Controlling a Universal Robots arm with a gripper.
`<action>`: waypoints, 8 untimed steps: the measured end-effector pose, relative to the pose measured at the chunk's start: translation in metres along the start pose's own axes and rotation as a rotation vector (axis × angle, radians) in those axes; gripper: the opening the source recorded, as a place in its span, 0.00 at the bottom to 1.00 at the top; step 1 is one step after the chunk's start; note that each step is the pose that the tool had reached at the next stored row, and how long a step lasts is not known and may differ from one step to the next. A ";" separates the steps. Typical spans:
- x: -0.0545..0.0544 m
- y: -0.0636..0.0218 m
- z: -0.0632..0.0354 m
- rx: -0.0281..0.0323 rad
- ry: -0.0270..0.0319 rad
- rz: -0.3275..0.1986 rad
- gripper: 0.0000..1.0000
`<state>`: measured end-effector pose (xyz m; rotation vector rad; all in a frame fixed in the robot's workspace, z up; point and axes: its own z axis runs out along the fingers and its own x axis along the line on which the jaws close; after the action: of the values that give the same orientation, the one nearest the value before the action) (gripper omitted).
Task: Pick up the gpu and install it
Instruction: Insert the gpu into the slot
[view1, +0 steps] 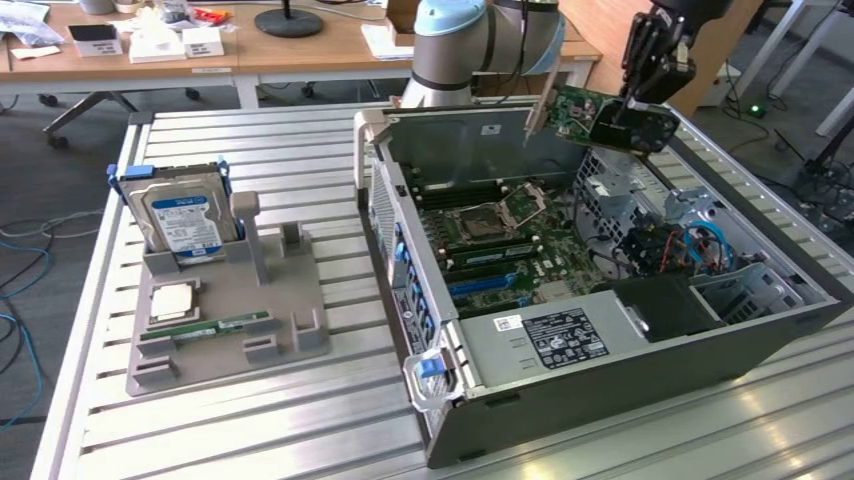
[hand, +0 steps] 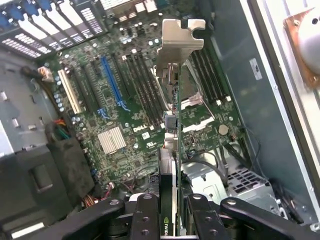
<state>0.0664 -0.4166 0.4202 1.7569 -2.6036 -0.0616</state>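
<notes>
Clamped in the gripper (view1: 651, 88): the gpu (view1: 587, 110), pinched by its black-shrouded end. Held tilted in the upper right of the exterior view, above the open computer case (view1: 747, 345) and clear of the motherboard (hand: 120, 115) below. Thin and flat: green circuit board, black fan shroud on one face, silver metal bracket on the end away from the fingers. Seen edge-on from the wrist, as a narrow green strip running out from between the jaws, bracket foremost. Well apart, in the left of the exterior view: a blue-labelled hard drive (view1: 187, 215) standing upright.
</notes>
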 end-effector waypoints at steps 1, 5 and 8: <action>0.000 0.0000 0.0000 -0.0004 0.0006 -0.018 0.26; 0.000 0.0000 0.0002 -0.0019 0.0030 -0.091 0.26; 0.000 0.0000 0.0004 -0.0031 0.0047 -0.145 0.26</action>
<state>0.0664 -0.4166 0.4199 1.9391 -2.4673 -0.0614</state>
